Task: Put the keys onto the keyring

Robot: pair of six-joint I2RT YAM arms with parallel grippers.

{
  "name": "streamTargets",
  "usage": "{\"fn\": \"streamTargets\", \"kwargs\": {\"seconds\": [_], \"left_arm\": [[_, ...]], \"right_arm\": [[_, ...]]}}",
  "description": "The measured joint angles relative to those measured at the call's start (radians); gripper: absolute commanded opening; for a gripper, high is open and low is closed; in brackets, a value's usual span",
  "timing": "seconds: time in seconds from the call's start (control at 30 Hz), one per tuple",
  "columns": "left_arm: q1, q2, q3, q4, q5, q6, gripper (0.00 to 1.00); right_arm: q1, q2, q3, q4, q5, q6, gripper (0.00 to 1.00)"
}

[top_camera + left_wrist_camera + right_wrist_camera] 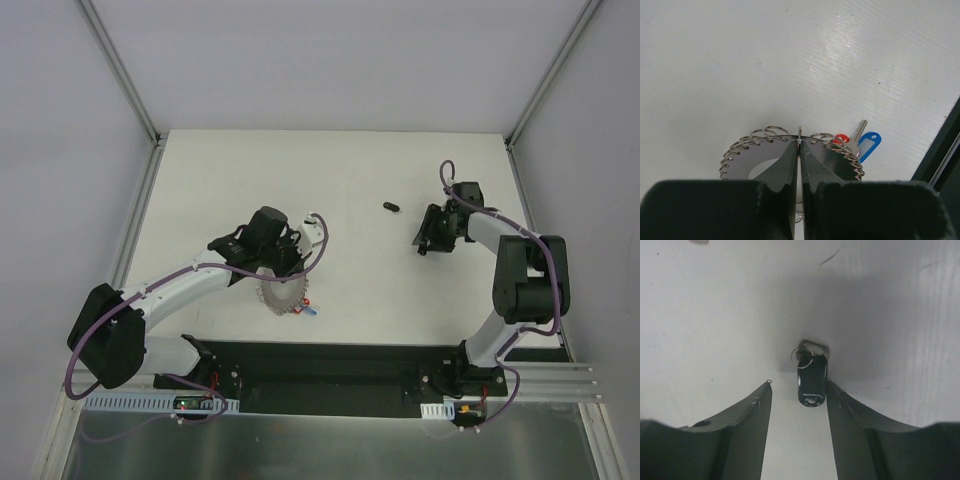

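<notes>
Two grippers busy. Nearest the bases, left gripper [799, 144] pinched tight on the keyring [832, 157] rim; blue tag [869, 145] and red tag [841, 138] just beside. Farther out, right gripper [799, 384] jaws wide, one black key [811, 382] between, apparently touching one finger. Beyond, second key [390, 207] loose on table [350, 170], apart from both grippers.

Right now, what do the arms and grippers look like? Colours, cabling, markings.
Left arm and right arm: white link shells, black joint housings and bases, a purple cable looped along each. Left gripper and right gripper: black, two flat fingers tapering to thin tips, light scuffs on the right's. No sleeves; no readable markings.
</notes>
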Motion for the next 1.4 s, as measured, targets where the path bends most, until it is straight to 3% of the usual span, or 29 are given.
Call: {"fn": "streamTargets", "kwargs": {"seconds": [0.33,0.73,1.0,1.4], "left_arm": [[0.0,0.0,0.006,-0.004,0.0,0.0,0.0],[0.0,0.0,0.006,-0.007,-0.001,0.001,0.0],[-0.001,0.0,0.006,-0.008,-0.002,0.004,0.0],[-0.002,0.0,0.007,-0.008,-0.015,0.005,0.0]], "right_arm": [[0.154,-0.098,-0.07,-0.075,-0.008,0.031,0.5],[0.17,-0.13,0.05,-0.171,0.265,-0.315,0.41],[0.25,-0.02,0.162,-0.196,0.341,-0.521,0.28],[0.314,0.168,0.28,-0.243,0.439,-0.626,0.23]]}}
